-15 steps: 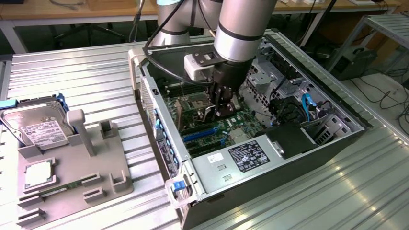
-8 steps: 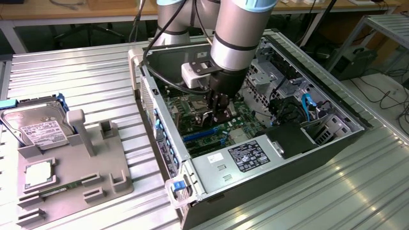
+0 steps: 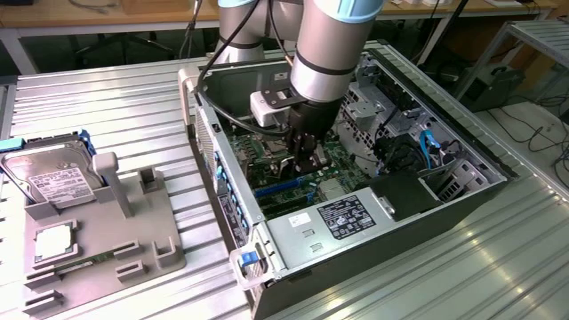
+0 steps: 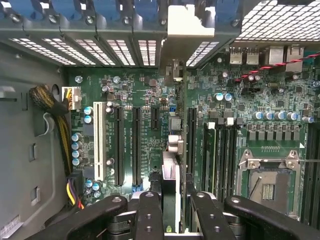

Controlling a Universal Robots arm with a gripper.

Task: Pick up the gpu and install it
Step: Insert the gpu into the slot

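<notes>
Clamped between the gripper (image 4: 170,207) fingers (image 4: 149,212), the gpu (image 4: 170,187) is held edge-on so that it can be lined up with the motherboard (image 4: 150,95) slots, low inside the opened computer case (image 3: 471,193); beyond it, the rear bracket openings are seen.

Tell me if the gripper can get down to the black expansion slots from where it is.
Probably yes. The gripper, shut on the gpu held edge-on, is inside the open case just above the expansion slots, with nothing between them; the yellow cable bundle lies off to the side.
</notes>
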